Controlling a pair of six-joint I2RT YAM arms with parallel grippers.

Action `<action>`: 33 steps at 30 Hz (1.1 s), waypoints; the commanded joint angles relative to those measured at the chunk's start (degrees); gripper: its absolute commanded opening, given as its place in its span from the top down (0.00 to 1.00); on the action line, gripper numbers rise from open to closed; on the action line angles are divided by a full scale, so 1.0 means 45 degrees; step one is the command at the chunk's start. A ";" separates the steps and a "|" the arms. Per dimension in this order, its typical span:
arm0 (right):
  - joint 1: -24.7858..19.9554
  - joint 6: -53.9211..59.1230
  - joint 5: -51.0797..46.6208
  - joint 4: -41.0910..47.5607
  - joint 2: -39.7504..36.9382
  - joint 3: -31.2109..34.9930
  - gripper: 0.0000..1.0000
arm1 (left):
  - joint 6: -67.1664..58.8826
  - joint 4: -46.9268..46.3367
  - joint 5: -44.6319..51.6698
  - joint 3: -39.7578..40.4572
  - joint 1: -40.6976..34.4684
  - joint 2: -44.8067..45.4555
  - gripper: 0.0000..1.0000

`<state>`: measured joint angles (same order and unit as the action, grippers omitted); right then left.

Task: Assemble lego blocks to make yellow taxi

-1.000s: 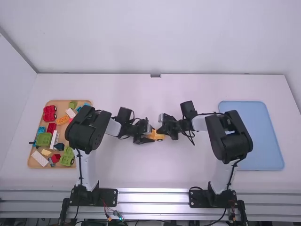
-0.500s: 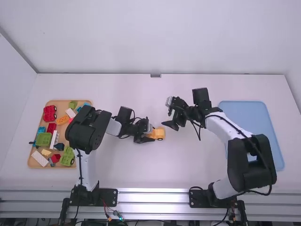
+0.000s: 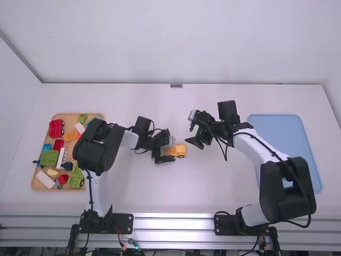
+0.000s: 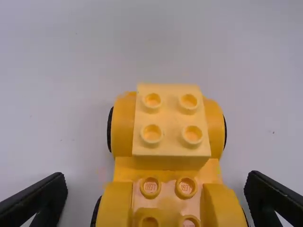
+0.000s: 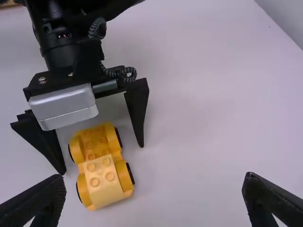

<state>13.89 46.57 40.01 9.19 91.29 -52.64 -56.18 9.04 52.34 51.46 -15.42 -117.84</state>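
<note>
In the high view the yellow car (image 3: 178, 150) stands near the table's middle, at the tips of my left gripper (image 3: 169, 150). From the left wrist view, my left gripper (image 4: 156, 194) is open around the orange-yellow wheeled base (image 4: 215, 125), a gap on each side. A pale yellow two-by-two brick (image 4: 171, 120) sits on one end of that base. My right gripper (image 3: 192, 130) hangs open and empty, up and to the right of the car. Past my right gripper (image 5: 154, 196), the right wrist view has the car's base (image 5: 94, 139) standing between the left gripper's spread fingers.
At the far left a wooden tray (image 3: 36, 181) holds several loose pieces, among them a red wheeled piece (image 3: 56, 128) and green ones. A blue tray (image 3: 287, 138) lies at the right, partly under the right arm.
My right gripper has drawn away from the car, to the right and up the picture. My left gripper has shifted slightly and spread its fingers, uncovering more of the car, which stays in place.
</note>
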 commanded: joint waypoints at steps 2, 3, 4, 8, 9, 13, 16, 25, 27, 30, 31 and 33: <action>0.0219 -0.0019 -0.0219 -0.0024 -0.0049 0.0170 0.02 | 0.0296 -0.1807 -0.1783 -0.0024 0.0267 0.1583 0.01; 0.0228 -0.0019 -0.0238 -0.0039 -0.0049 0.0185 0.02 | 0.0321 -0.2001 -0.1889 -0.0010 0.0291 0.1773 0.01; 0.0330 -0.0019 -0.0248 -0.0204 -0.0049 0.0219 0.02 | 0.0457 -0.2798 -0.2288 0.0058 0.0423 0.2516 0.01; 0.0515 -0.0015 -0.0253 -0.0384 -0.0049 0.0214 0.02 | 0.2555 -0.4556 -0.3619 0.0427 0.1039 0.4425 0.01; 0.0525 -0.0019 -0.0253 -0.0427 -0.0049 0.0214 0.02 | 0.3337 -0.4818 -0.3910 0.0525 0.1224 0.4843 0.01; 0.0495 -0.0019 -0.0248 -0.0423 -0.0049 0.0214 0.02 | 0.9219 -0.5119 -0.5746 0.0670 0.2297 0.6640 0.00; 0.0476 -0.0015 -0.0243 -0.0442 -0.0049 0.0214 0.03 | 1.3833 -0.5586 -0.7859 0.0670 0.3308 0.7665 0.01; 0.0437 -0.0019 -0.0243 -0.0607 -0.0049 0.0219 0.02 | 1.9788 -0.9073 -1.2876 0.0665 0.7193 0.9015 0.01; 0.0408 -0.0019 -0.0243 -0.0607 -0.0049 0.0214 0.02 | 1.9778 -0.9685 -1.3138 0.0665 0.8140 0.9010 0.01; 0.0403 -0.0029 -0.0248 -0.0607 -0.0049 0.0219 0.02 | 1.9788 -1.0486 -1.3206 0.0656 0.9724 0.8942 0.01; 0.0403 -0.0019 -0.0248 -0.0602 -0.0049 0.0214 0.02 | 1.9904 -1.0647 -1.3197 0.0656 1.0248 0.8869 0.01; 0.0403 -0.0024 -0.0248 -0.0607 -0.0049 0.0219 0.02 | 2.0419 -1.0943 -1.3202 0.0661 1.1390 0.8680 0.01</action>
<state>15.90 46.72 38.59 6.42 91.29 -52.01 32.08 -39.44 -5.08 54.11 32.27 -78.28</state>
